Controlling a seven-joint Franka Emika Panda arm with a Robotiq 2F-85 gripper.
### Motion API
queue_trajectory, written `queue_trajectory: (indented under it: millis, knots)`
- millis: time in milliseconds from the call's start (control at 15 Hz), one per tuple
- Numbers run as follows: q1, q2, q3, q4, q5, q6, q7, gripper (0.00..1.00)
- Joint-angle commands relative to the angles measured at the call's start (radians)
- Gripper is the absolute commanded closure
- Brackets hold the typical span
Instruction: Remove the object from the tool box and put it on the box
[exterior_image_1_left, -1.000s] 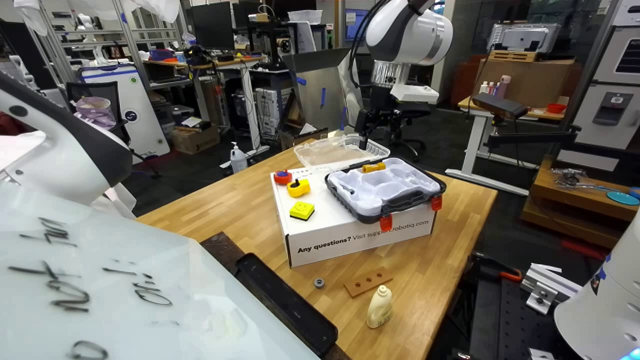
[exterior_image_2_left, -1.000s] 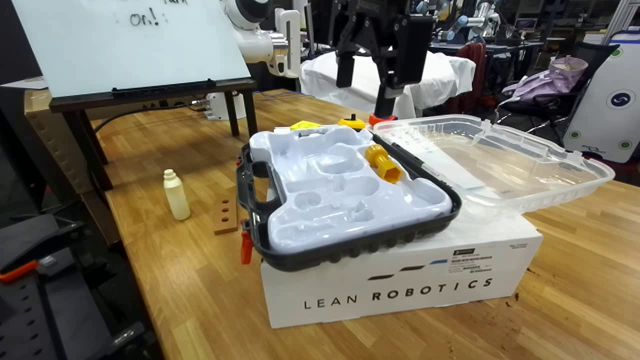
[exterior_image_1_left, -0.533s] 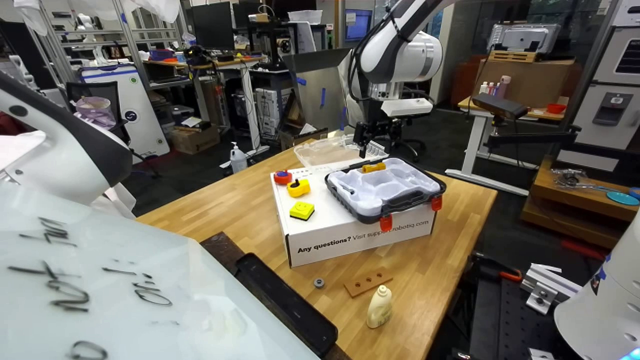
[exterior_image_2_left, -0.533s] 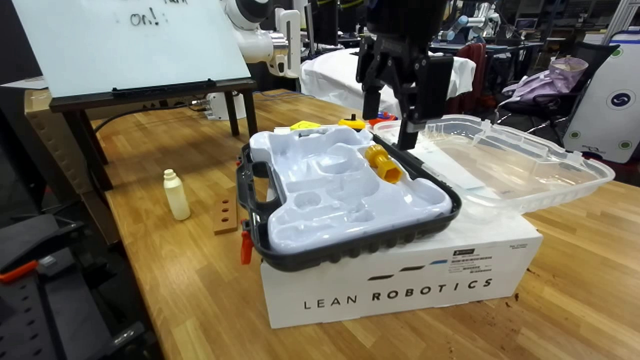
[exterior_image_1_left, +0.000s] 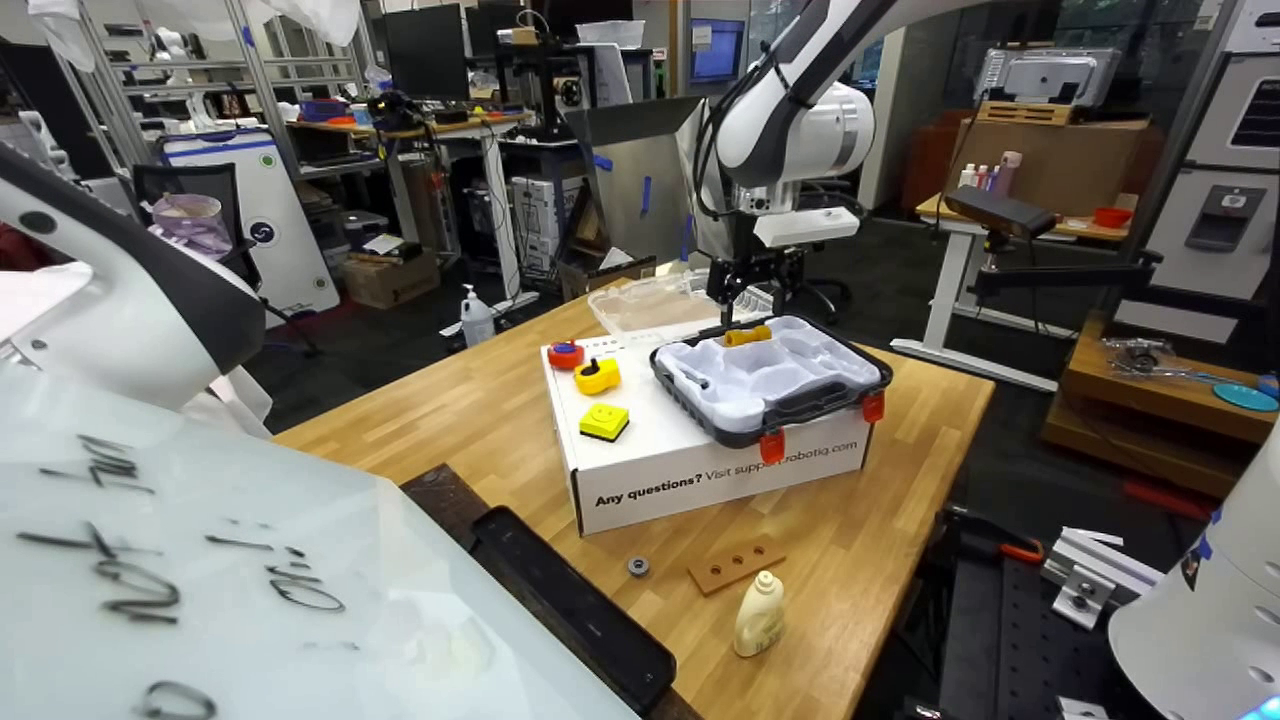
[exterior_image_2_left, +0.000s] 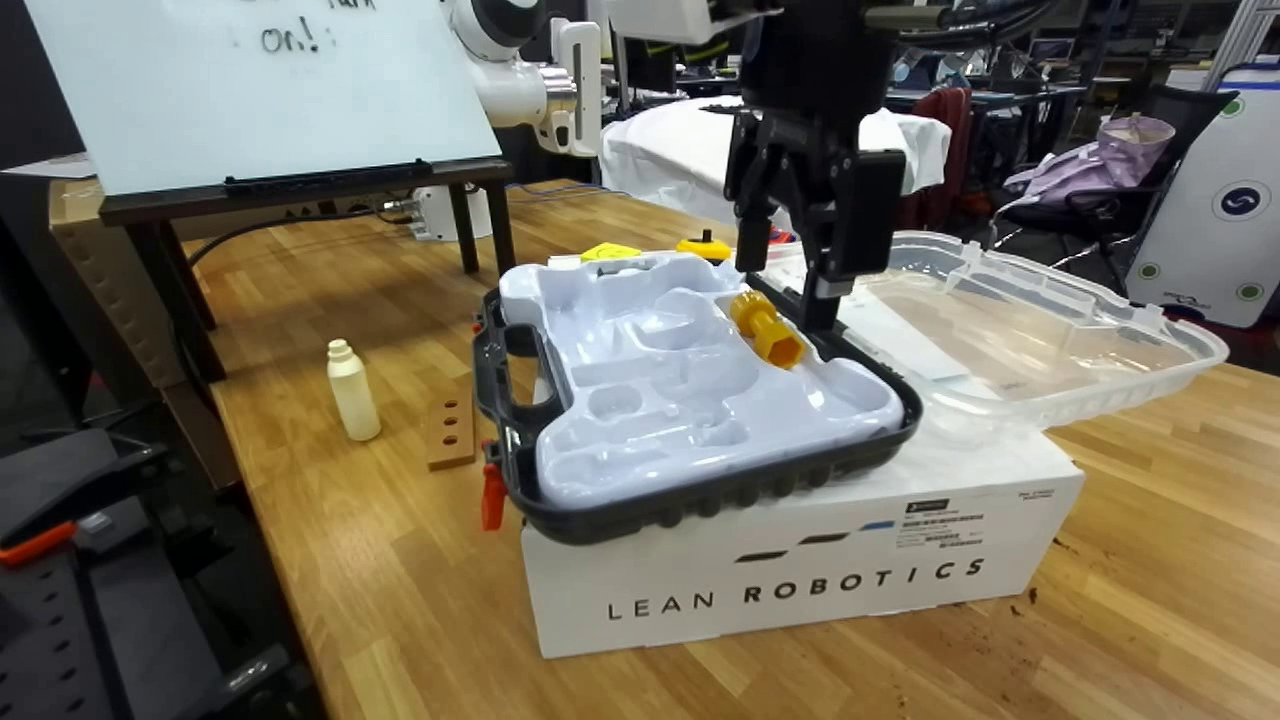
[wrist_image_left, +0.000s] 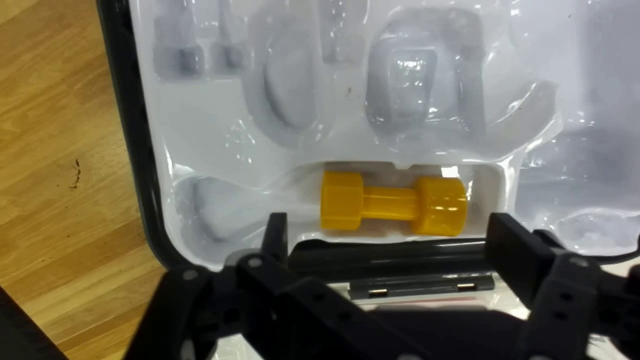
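Smoothly, the tool box (exterior_image_2_left: 680, 375) gleams; inside, a dumbbell-shaped object (wrist_image_left: 390, 204)

Yellow dumbbell-shaped piece (wrist_image_left: 390, 202) lying in tool box (wrist_image_left: 205, 120), gripper (wrist_image_left: 386, 229) spread pretty wide lower in wrist view, wood table (wrist_image_left: 60, 165) off left.

The arm (exterior_image_1_left: 822, 142) was white with a dark grey stripe (exterior_image_1_left: 783, 118) — black cables (exterior_image_1_left: 705, 130) looped beside it, a silvery collar (exterior_image_1_left: 766, 199) showed near its end. The jaws were black, angular — dotted with round, grey screw heads (wrist_image_left: 255, 262).
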Motion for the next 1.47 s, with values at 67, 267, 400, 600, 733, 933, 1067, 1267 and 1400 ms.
queue_trajectory:
  millis: [67,267,400,600,733,933,1067,1267,1400]
  knots:
    - [-0.024,0.02,0.02,0.006,-0.011,-0.002,0.022,0.0]
    - [-0.023,0.033,0.021,0.007,-0.012,-0.006,0.021,0.0]
    - [-0.022,0.035,0.022,0.005,-0.017,-0.007,0.019,0.0]
    - [-0.02,0.038,0.02,0.007,-0.027,-0.007,0.021,0.0]
    - [-0.02,0.039,0.019,0.01,-0.032,-0.008,0.022,0.0]
    - [-0.017,0.042,0.02,0.011,-0.043,-0.009,0.023,0.0]
    - [-0.017,0.044,0.022,0.012,-0.048,-0.01,0.022,0.0]
    - [-0.02,0.045,0.032,0.015,-0.036,-0.017,0.014,0.28]
    - [-0.018,0.045,0.036,0.014,-0.037,-0.017,0.015,0.37]
